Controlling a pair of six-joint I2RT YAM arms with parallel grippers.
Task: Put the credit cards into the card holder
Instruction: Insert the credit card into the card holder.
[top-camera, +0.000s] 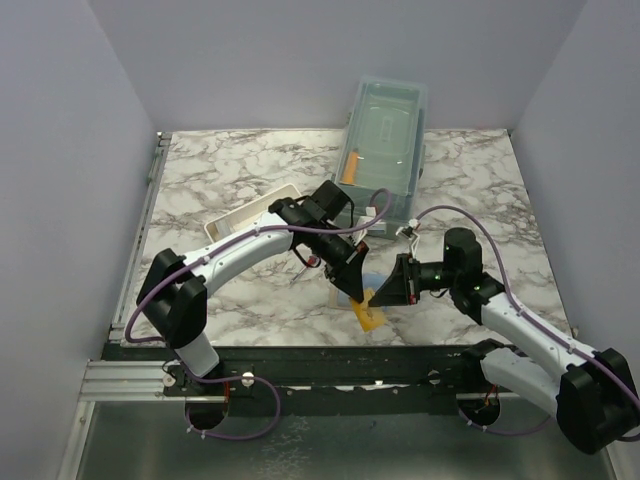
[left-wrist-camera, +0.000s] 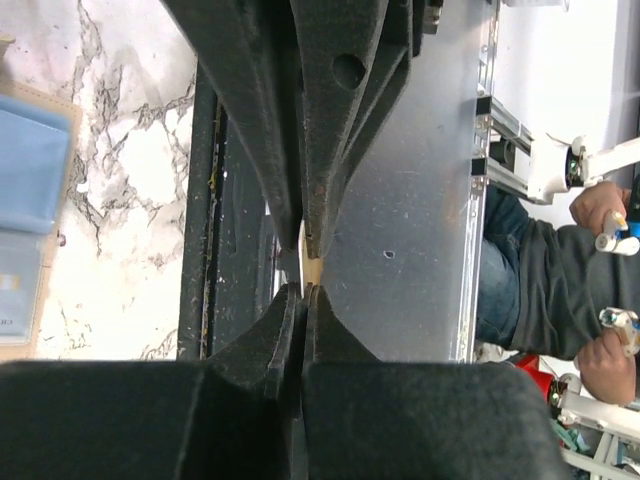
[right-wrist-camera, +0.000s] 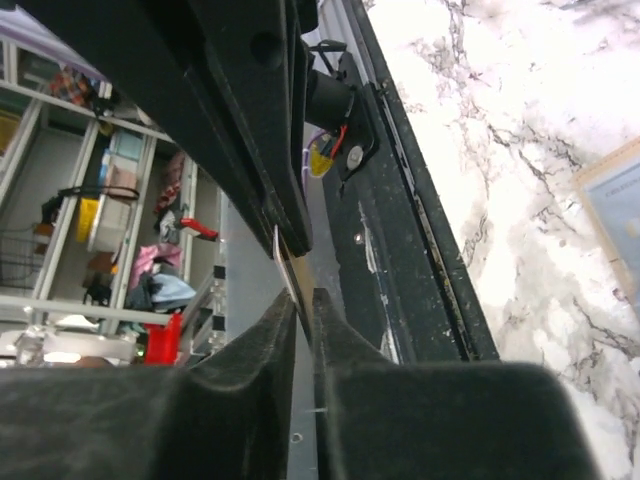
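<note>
An orange-yellow credit card (top-camera: 370, 317) hangs just above the table's front edge, between the two grippers, which meet tip to tip. My left gripper (top-camera: 355, 292) is shut on it; the left wrist view shows its tan edge (left-wrist-camera: 312, 268) pinched above the fingertips (left-wrist-camera: 303, 288). My right gripper (top-camera: 378, 296) faces it from the right. Its jaws have closed to a narrow slit round the same card (right-wrist-camera: 285, 260), seen edge-on. The card holder (top-camera: 369, 278) lies open on the marble right behind the grippers, tan with light blue lining (left-wrist-camera: 25, 170) (right-wrist-camera: 615, 205). No other credit card shows.
A translucent lidded box (top-camera: 385, 145) stands at the back, with an orange stick (top-camera: 349, 170) at its left side. A white tray (top-camera: 250, 215) lies behind the left arm. The black front rail (top-camera: 330, 355) runs just below the grippers. A seated person (left-wrist-camera: 600, 260) is beyond the table.
</note>
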